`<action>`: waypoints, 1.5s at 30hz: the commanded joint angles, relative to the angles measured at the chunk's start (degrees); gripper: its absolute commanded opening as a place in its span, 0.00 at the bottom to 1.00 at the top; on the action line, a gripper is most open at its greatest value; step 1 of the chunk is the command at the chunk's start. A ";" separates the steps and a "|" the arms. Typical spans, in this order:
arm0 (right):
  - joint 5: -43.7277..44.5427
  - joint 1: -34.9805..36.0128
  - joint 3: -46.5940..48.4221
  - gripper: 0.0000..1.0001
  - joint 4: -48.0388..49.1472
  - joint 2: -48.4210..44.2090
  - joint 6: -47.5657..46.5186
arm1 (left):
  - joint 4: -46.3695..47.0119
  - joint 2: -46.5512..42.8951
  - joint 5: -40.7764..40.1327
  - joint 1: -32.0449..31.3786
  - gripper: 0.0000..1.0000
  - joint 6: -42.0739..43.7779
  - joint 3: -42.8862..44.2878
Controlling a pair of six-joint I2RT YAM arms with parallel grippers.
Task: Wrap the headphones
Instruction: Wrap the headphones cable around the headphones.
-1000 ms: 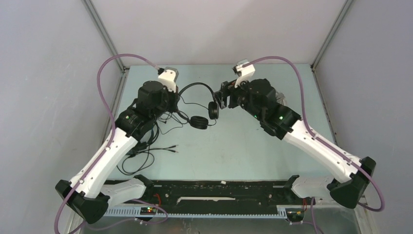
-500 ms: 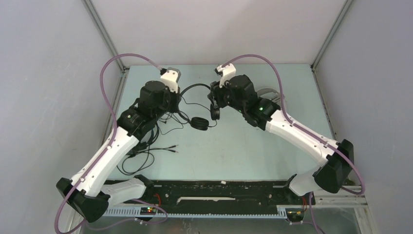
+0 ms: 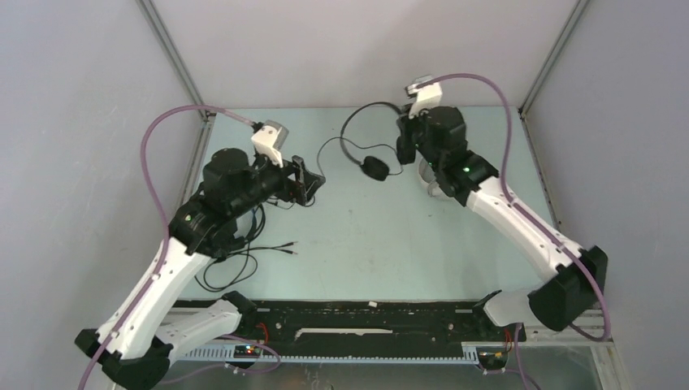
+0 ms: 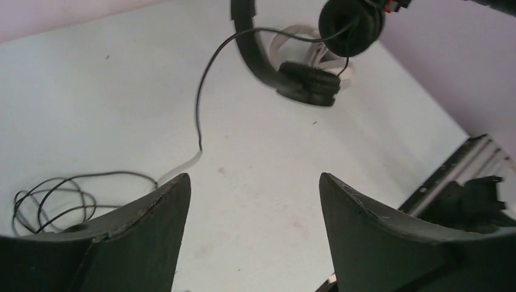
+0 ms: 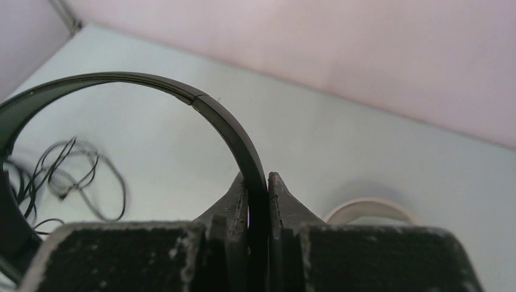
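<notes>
The slim black headset was at the far middle of the table, its headband clenched between the right gripper's fingers. A white headset lay near it. The left gripper was spread wide and empty, near tangled cables.

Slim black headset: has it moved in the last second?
Yes. The slim black headset, clamped in the right claw, has gone rightward and nearer the table's far edge.
</notes>
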 commanded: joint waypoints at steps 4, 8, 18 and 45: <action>1.78 -2.48 -4.34 0.00 19.41 -11.05 -6.63 | 3.32 -3.32 9.27 0.10 0.81 -3.12 1.18; -5.30 -2.29 -13.70 0.00 33.80 -15.35 -8.33 | 1.28 -2.23 9.49 0.07 0.81 -2.78 4.86; -5.12 -1.52 -15.20 0.00 34.16 -16.49 -1.64 | 9.39 -5.74 15.18 0.04 0.93 9.16 -4.30; -0.48 -9.52 -15.21 0.00 25.58 -19.09 14.12 | 9.25 2.42 20.88 -8.72 0.00 9.87 -0.95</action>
